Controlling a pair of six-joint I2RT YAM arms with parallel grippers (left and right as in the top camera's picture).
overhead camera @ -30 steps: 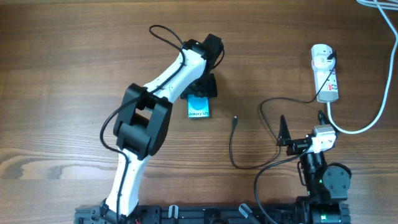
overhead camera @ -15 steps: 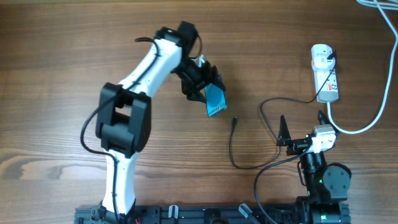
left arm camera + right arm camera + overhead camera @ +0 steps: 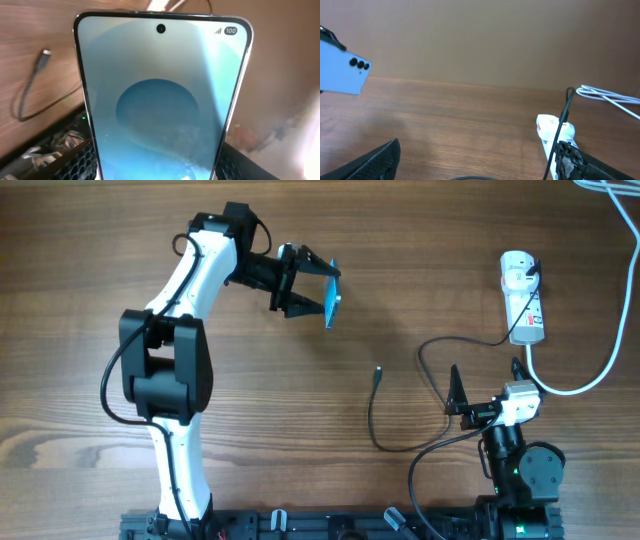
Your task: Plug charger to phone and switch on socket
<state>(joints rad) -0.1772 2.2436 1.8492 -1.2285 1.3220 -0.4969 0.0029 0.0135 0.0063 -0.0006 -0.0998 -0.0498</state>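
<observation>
My left gripper [image 3: 312, 285] is shut on the phone [image 3: 331, 297] and holds it on edge above the table, back left of centre. In the left wrist view the turquoise phone screen [image 3: 162, 100] fills the frame between the black fingers [image 3: 67, 160]. The phone's pale back with its lenses shows in the right wrist view [image 3: 342, 75]. The charger's dark plug tip [image 3: 379, 372] lies on the table, its thin black cable [image 3: 372, 430] looping toward the right arm; it also shows in the left wrist view [image 3: 46, 53]. The white socket [image 3: 523, 298] lies at the right. My right gripper [image 3: 488, 385] is open and empty.
The white mains cord [image 3: 600, 375] curves from the socket to the right table edge and shows in the right wrist view [image 3: 610, 97] beside the socket [image 3: 552, 129]. The black cable passes close by my right gripper's finger [image 3: 570, 160].
My left arm has lifted the phone off the table and swung it back, turning it on edge. The right arm, charger and socket have not moved.
</observation>
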